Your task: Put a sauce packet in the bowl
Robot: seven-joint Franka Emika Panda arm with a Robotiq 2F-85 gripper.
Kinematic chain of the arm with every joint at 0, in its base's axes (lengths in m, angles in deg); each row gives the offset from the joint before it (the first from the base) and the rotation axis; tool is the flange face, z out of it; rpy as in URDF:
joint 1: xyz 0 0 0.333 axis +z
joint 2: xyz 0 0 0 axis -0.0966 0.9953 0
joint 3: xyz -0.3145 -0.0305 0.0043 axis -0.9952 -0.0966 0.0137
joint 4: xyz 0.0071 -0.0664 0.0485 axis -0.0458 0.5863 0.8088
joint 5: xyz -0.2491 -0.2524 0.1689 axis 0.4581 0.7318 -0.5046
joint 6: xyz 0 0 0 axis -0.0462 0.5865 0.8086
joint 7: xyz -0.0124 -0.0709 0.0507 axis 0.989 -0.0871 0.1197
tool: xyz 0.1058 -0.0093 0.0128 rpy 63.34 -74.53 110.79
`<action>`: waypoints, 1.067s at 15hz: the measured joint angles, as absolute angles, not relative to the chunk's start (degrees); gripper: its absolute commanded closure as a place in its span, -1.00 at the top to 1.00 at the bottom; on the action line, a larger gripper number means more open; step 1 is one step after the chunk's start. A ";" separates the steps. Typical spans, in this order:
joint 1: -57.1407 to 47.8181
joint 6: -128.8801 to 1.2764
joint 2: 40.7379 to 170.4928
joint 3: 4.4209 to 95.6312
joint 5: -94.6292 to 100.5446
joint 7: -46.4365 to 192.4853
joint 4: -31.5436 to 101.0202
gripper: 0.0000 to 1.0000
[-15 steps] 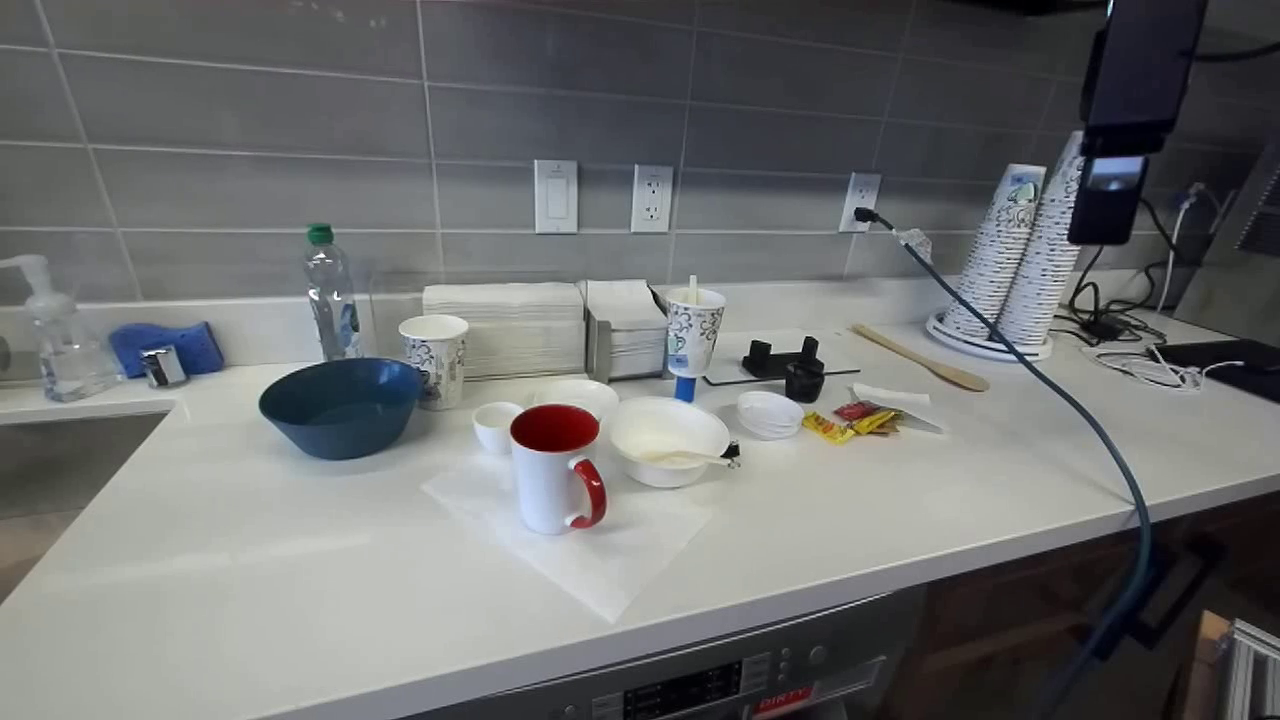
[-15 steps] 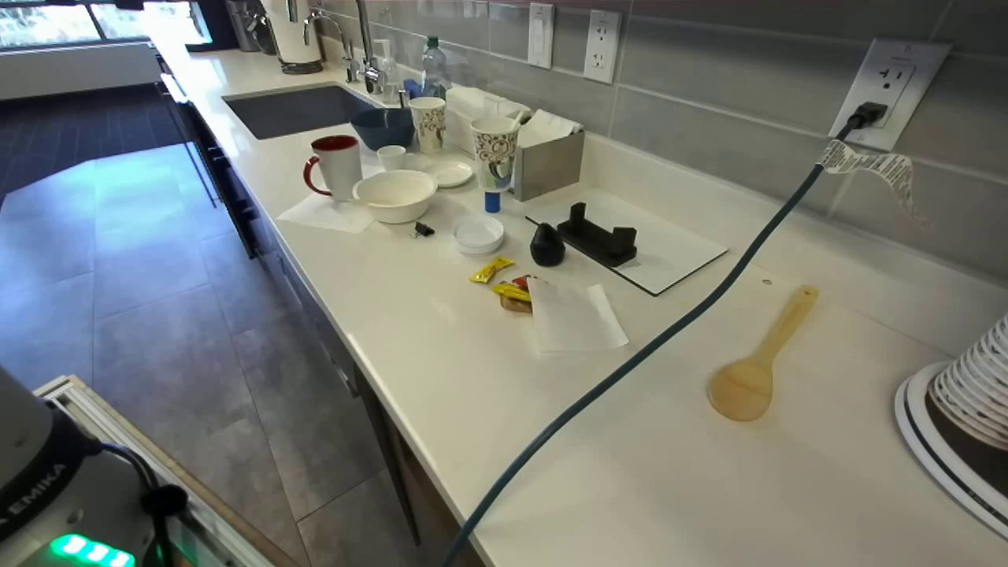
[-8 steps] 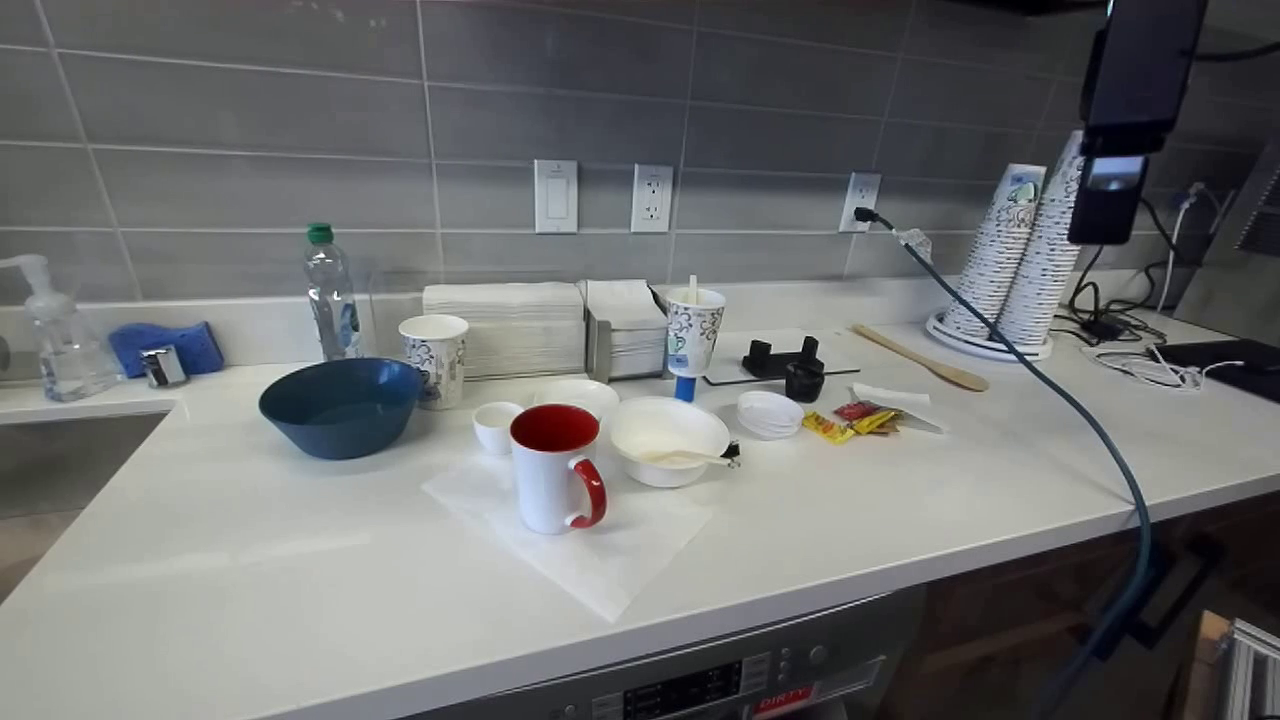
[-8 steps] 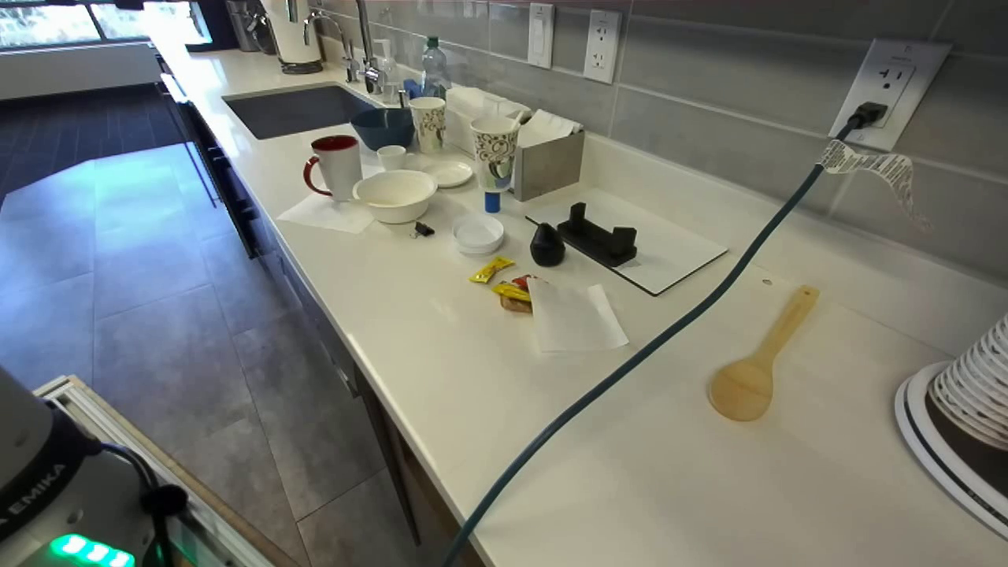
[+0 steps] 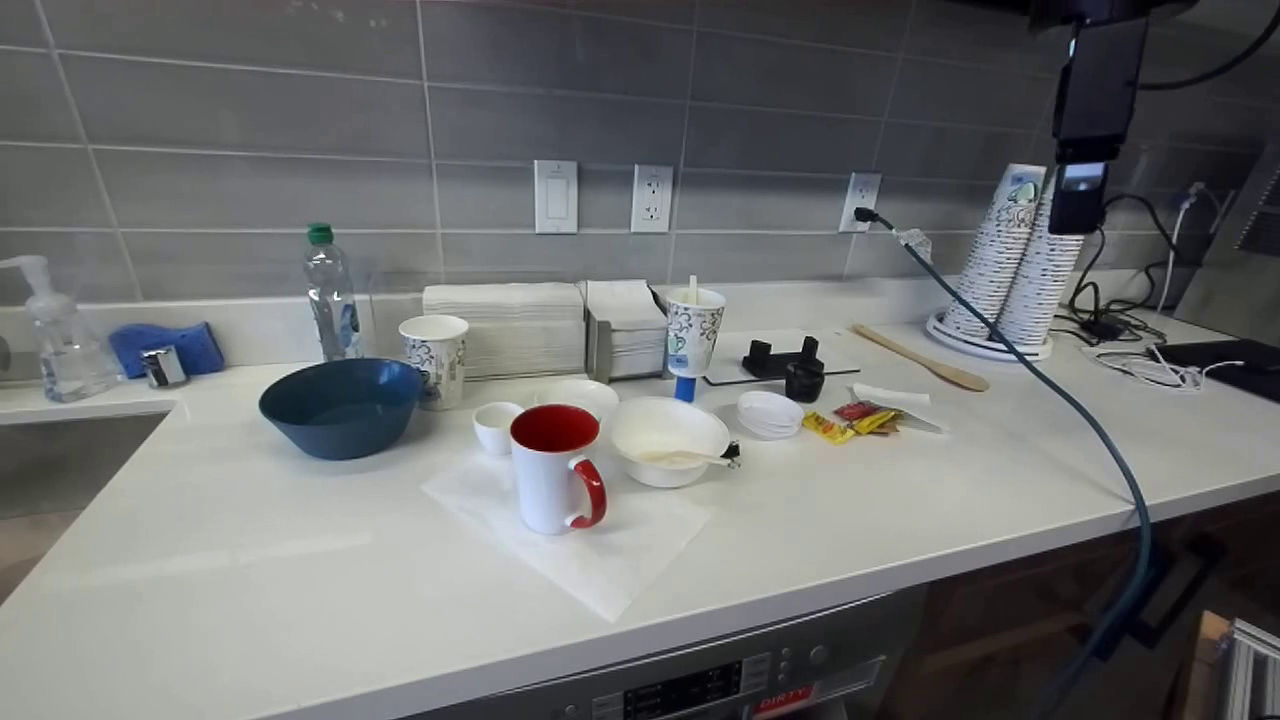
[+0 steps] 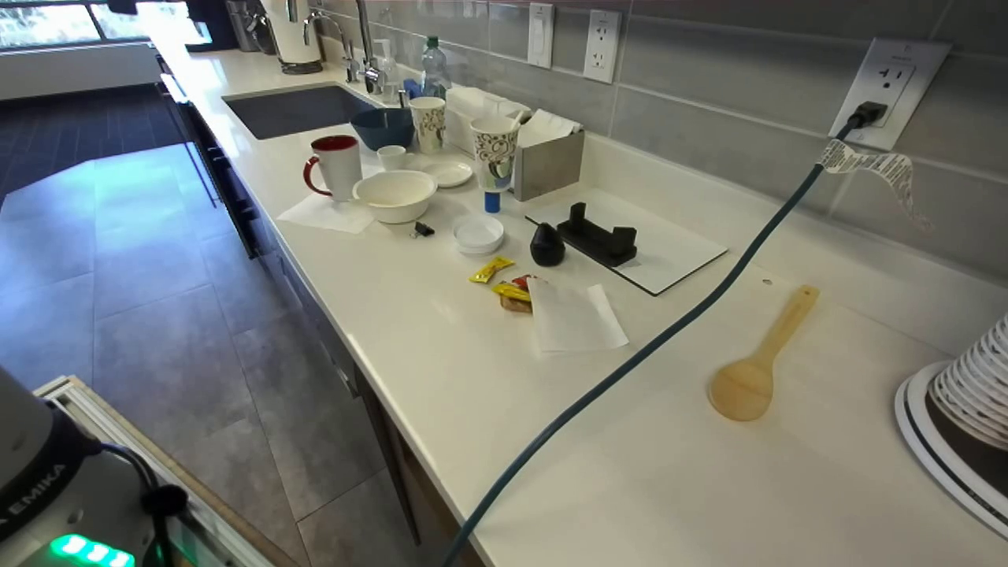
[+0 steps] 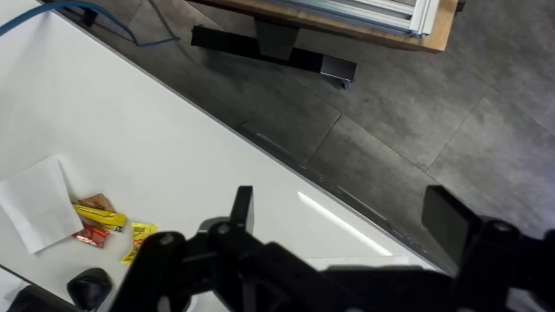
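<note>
The white bowl [image 5: 655, 420] stands beside the red-lined mug, and it also shows in an exterior view [image 6: 395, 206]. A pale, utensil-like strip lies across its rim. A yellow sauce packet [image 5: 829, 428] lies on the counter, and it also shows in an exterior view [image 6: 491, 269] and in the wrist view [image 7: 139, 238]. A second yellow packet [image 7: 102, 216], a red packet [image 7: 92, 235] and a brown packet [image 7: 99, 201] lie beside it, partly overlapping. My gripper [image 7: 340, 206] is wide open and empty. It hangs high over the counter at the upper right [image 5: 1078, 205].
A white paper [image 7: 41, 203] partly covers the packets. A black pear-shaped object [image 6: 547, 245], white lids [image 6: 478, 233], a mug [image 5: 555, 480] and a dark blue bowl [image 5: 341, 410] stand nearby. A cable [image 6: 630, 374] crosses the counter. Tall cup stacks [image 5: 1000, 260] stand near the gripper.
My gripper has moved left and slightly down in an exterior view during the last half second. The packets, the bowl and the other objects have not moved.
</note>
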State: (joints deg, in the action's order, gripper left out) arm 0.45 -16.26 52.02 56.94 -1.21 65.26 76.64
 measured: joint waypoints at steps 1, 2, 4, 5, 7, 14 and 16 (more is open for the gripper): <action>-0.44 -16.89 52.67 55.91 0.67 64.17 76.63 1.00; -1.36 -17.55 53.39 54.91 2.22 63.21 76.64 1.00; -2.88 -19.62 54.96 52.88 4.72 61.45 76.85 1.00; -3.54 -21.17 55.82 51.89 6.03 60.27 77.09 1.00; -4.47 -25.47 57.64 49.66 7.51 57.31 77.54 1.00; -5.76 -32.09 60.27 47.46 7.65 54.67 78.53 1.00; -5.76 -32.09 60.21 47.52 7.65 54.67 78.51 1.00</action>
